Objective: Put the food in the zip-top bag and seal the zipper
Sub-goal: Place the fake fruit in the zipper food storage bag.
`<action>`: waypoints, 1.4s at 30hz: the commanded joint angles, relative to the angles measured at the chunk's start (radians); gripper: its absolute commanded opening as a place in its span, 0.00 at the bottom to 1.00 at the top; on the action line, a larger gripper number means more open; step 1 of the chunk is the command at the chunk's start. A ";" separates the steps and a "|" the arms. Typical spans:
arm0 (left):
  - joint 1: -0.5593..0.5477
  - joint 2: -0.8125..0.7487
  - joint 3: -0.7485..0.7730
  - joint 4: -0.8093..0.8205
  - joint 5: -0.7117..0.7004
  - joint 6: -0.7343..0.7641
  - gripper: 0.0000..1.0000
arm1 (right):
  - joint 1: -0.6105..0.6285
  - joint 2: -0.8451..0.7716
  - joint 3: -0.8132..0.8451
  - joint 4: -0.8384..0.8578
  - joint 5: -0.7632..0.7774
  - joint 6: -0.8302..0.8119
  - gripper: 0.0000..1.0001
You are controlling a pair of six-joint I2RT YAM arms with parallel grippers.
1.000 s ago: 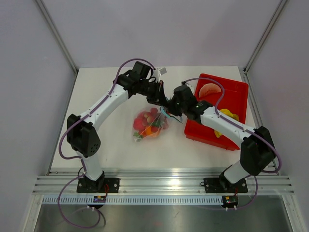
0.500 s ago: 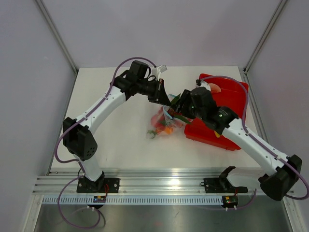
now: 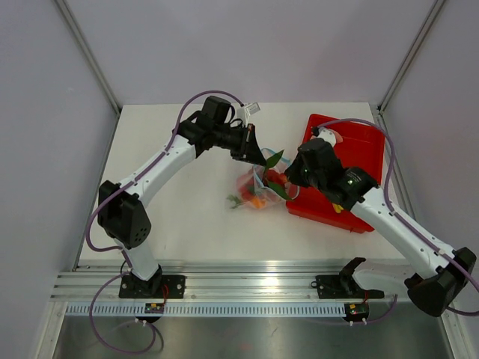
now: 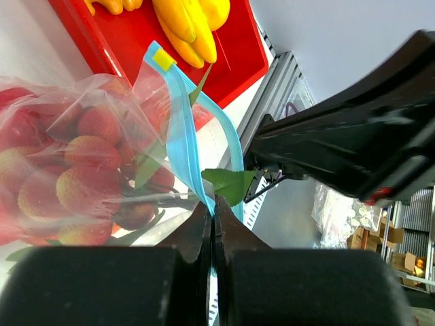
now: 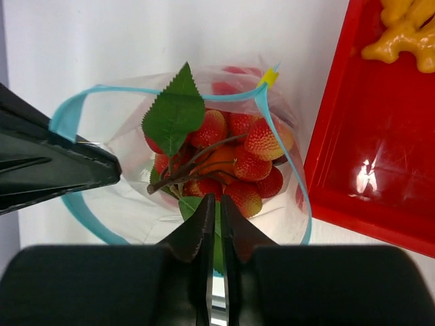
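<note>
From above, the zip-top bag (image 3: 243, 185) sits near the middle of the table (image 3: 165, 217), its right side just beside the left edge of the red tray (image 3: 363, 142), which occupies the far right corner. Both arms meet over the bag's mouth: the left gripper (image 3: 254, 155) on the side toward the far edge, the right gripper (image 3: 288, 178) on the tray side and the nearer of the two to the contents. The left wrist view shows its fingers pressed together on the light blue zipper (image 4: 178, 129). The strip runs up and away from them to a yellow end tab, with the red berries (image 4: 75, 190) behind the film to the left. In the right wrist view the zipper forms an open loop. Its long axis runs from the left gripper's pinch at the left to the yellow tab at the upper right. The right fingers are nearly closed with apparently nothing held between them. The fruit and one large leaf (image 5: 175, 112) lie straight ahead of the fingertips, inside the loop. A release here would probably drop the sprig into the bag, though the leaf tops the rim.
</note>
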 commanded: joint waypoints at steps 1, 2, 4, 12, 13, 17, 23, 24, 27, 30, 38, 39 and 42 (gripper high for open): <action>0.000 -0.037 0.008 0.078 0.056 -0.015 0.00 | 0.006 0.070 0.044 -0.010 -0.061 -0.086 0.11; 0.000 -0.038 0.008 0.078 0.058 -0.017 0.00 | 0.006 0.087 0.051 -0.007 -0.107 -0.101 0.11; 0.000 -0.035 0.009 0.083 0.056 -0.021 0.00 | 0.008 0.133 0.067 -0.002 -0.150 -0.121 0.08; -0.002 -0.043 0.012 0.080 0.056 -0.027 0.00 | 0.006 0.294 0.083 0.082 -0.167 -0.143 0.07; -0.002 -0.044 0.011 0.078 0.056 -0.030 0.00 | 0.006 0.341 0.096 0.084 -0.156 -0.146 0.07; 0.000 -0.056 0.006 0.066 0.053 -0.018 0.00 | 0.006 0.404 0.160 0.058 -0.115 -0.147 0.04; 0.000 -0.061 0.006 0.046 0.050 0.003 0.00 | 0.006 0.285 0.160 0.038 -0.093 -0.150 0.06; 0.000 -0.060 0.008 0.048 0.050 0.002 0.00 | 0.006 0.269 0.162 0.030 -0.092 -0.155 0.07; 0.000 -0.057 0.008 0.054 0.058 0.000 0.00 | 0.006 0.217 0.160 0.007 -0.106 -0.169 0.08; 0.000 -0.058 0.008 0.054 0.056 0.003 0.00 | 0.006 0.191 0.150 -0.005 -0.142 -0.196 0.11; 0.000 -0.058 0.005 0.049 0.056 0.008 0.00 | 0.006 0.163 0.130 -0.041 -0.248 -0.268 0.23; 0.000 -0.058 0.003 0.051 0.056 0.005 0.00 | 0.006 0.177 0.134 -0.041 -0.265 -0.282 0.24; 0.000 -0.060 0.003 0.055 0.056 0.002 0.00 | 0.006 0.223 0.134 -0.028 -0.336 -0.304 0.24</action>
